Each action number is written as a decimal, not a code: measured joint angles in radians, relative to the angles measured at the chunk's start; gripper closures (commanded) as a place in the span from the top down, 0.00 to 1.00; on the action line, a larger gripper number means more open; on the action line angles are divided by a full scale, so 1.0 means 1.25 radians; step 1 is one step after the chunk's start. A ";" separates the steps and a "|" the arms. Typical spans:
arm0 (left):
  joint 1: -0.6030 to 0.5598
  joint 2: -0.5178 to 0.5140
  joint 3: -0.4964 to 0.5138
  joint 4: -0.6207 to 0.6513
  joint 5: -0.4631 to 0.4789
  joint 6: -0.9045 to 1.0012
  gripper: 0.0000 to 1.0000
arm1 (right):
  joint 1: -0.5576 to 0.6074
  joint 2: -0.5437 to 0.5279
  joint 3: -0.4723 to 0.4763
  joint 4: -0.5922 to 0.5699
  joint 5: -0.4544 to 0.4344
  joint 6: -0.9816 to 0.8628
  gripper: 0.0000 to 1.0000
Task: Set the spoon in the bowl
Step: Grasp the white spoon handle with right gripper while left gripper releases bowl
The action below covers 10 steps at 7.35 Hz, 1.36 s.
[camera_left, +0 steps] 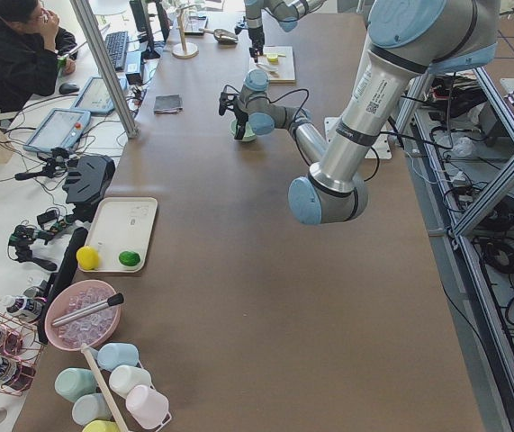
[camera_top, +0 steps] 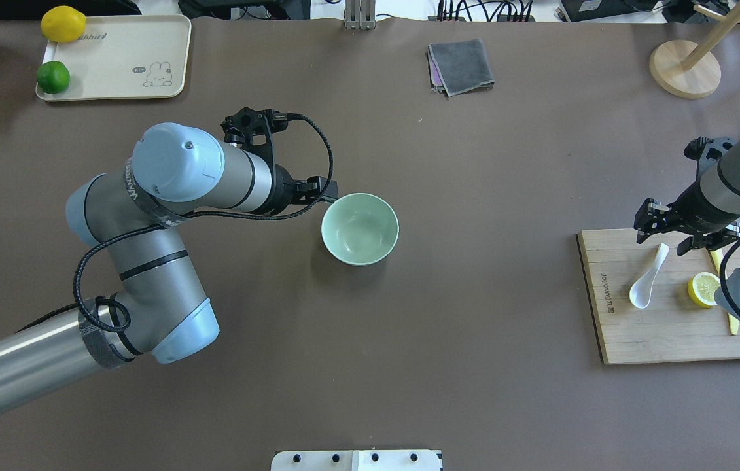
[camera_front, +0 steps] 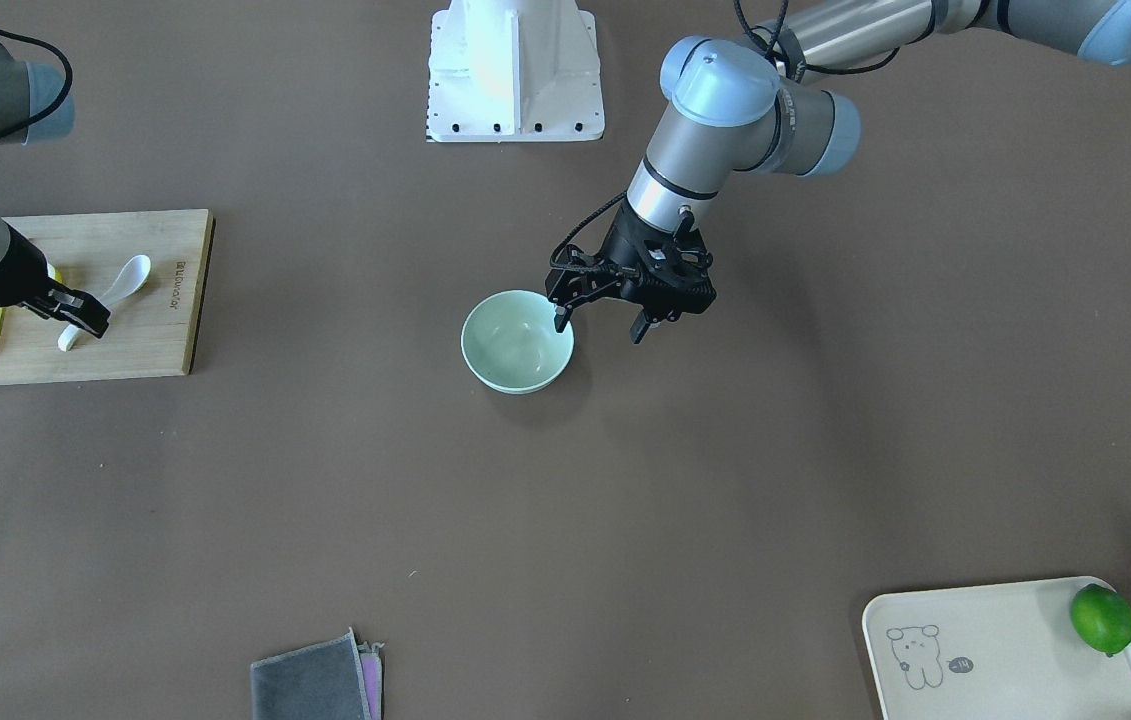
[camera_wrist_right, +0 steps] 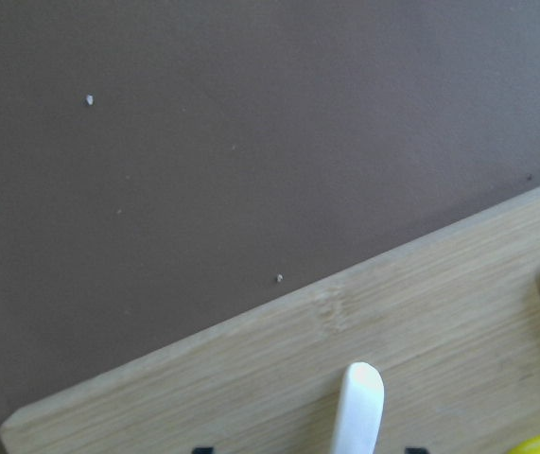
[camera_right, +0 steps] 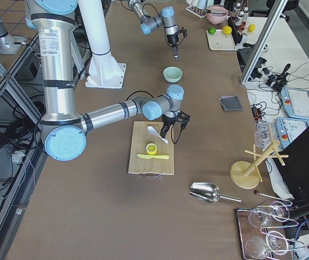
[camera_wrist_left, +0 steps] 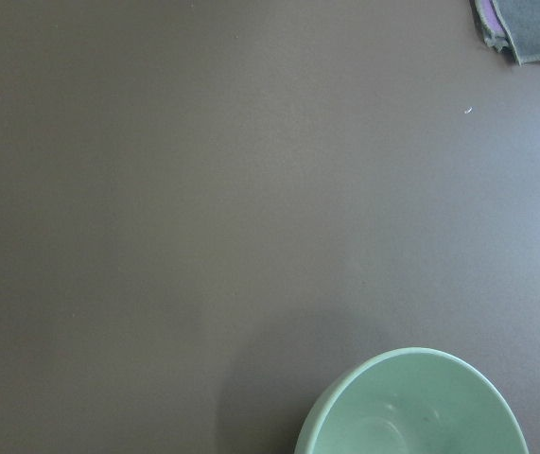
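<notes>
The wide brown table (camera_top: 474, 340) has plenty of bare surface between its two busy spots. Off at the robot's right sits the rectangular wooden cutting board (camera_top: 657, 340). Well apart from it, mid-table, stands the round pale mint-green bowl (camera_top: 360, 229), upright and empty. That bare stretch should make an easy carry.

The left gripper (camera_front: 600, 330) hangs at the bowl's edge with its jaws spread wide. One finger is over the rim and the other outside, gripping nothing; I'd guess it is there to steady the bowl.

The right gripper (camera_top: 666, 241) is low over the board, jaws apart on either side of the handle tip of the small glossy white soup spoon (camera_top: 650, 275). The spoon lies flat on the board with its scoop towards the robot, not yet gripped.

The half lemon (camera_top: 703, 289) and slim yellow plastic knife (camera_top: 731, 320) lie just beside the spoon, so the fingers have little side room.
</notes>
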 measured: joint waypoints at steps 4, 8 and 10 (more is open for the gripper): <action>-0.001 0.008 -0.001 0.000 0.000 0.000 0.98 | -0.002 -0.016 -0.021 0.092 0.010 0.047 0.78; -0.001 0.020 -0.003 -0.002 0.003 0.000 0.98 | -0.023 -0.061 0.003 0.093 -0.001 0.048 0.78; -0.001 0.024 -0.005 -0.002 0.004 0.000 0.98 | -0.040 -0.062 0.003 0.093 -0.004 0.049 0.59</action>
